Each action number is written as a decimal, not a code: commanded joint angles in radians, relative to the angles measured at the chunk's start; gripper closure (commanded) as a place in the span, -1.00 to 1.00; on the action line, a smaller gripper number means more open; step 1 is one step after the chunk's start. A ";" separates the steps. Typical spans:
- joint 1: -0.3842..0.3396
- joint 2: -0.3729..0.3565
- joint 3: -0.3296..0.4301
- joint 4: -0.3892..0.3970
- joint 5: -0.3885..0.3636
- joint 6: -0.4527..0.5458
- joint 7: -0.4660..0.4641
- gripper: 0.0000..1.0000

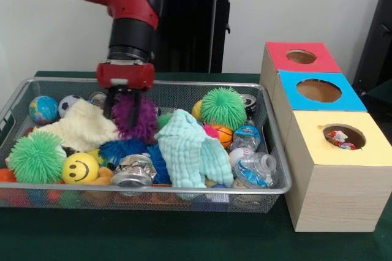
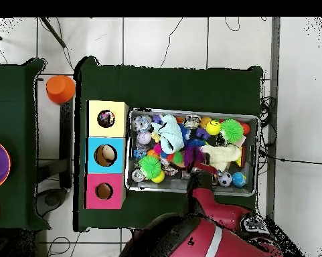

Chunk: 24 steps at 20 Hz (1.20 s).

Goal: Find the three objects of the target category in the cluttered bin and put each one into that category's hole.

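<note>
Gripper: black fingers pinching a purple spiky ball, the ball bulging out between and beside them, low over the wire bin; in the overhead view the gripper stands at the bin's edge nearest the arm's base. Just beside the ball: cream cloth on one side, a blue spiky ball below it. Further out: mint green cloth draped mid-bin; crushed can and yellow smiley ball at the front; one green spiky ball at the front corner, another green spiky ball toward the back; small orange basketball; globe ball and soccer ball at the back corner; crumpled plastic bottles at the end toward the boxes. Beside the bin: three wooden boxes in a row, red-topped box, blue-topped box, yellow-topped box, each with a round hole; the yellow one's hole shows something crumpled inside.
</note>
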 commanded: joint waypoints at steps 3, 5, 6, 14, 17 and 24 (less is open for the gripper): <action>-0.035 0.195 -0.096 -0.409 0.084 -0.230 -0.299 -1.00; -0.054 0.234 -0.105 -0.495 0.063 -0.232 -0.285 -1.00; -0.077 0.266 -0.107 -0.562 0.042 -0.223 -0.275 -1.00; -0.086 0.366 -0.162 -0.682 0.045 -0.229 -0.274 -1.00; -0.067 0.359 -0.184 -0.657 0.071 -0.222 -0.256 -1.00; -0.027 0.351 -0.233 -0.611 0.118 -0.220 -0.237 -1.00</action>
